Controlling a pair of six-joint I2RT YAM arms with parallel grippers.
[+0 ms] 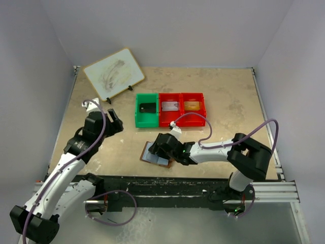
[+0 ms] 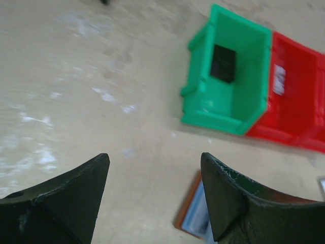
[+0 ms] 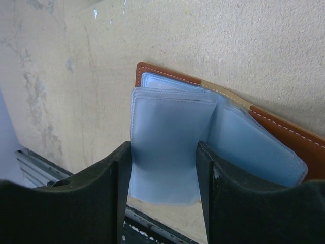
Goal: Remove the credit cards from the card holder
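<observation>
**Mia:** Where is the card holder (image 1: 152,155)?

**Tom:** It lies open and flat on the table (image 1: 228,101), close to the near edge, about in the middle. Its long side runs almost along that edge, a bit slanted.

**Mia:** Which claw is nearer?

**Tom:** The right gripper (image 1: 158,147). It is down at the card holder. The left gripper (image 1: 115,122) is up in the air, well apart, toward the left edge.

**Mia:** Is the right one pinching something?

**Tom:** Its fingers are partly spread. A pale blue page (image 3: 167,137) of the holder sits in the gap between them. It is hard to tell if they touch the page.

**Mia:** And the left one?

**Tom:** Spread wide, with nothing in it.

**Mia:** Where could the cards go?

**Tom:** Maybe the green bin (image 1: 138,109) and the red bins (image 1: 183,123), just behind the holder. The right claw is already down at the holder.
</observation>
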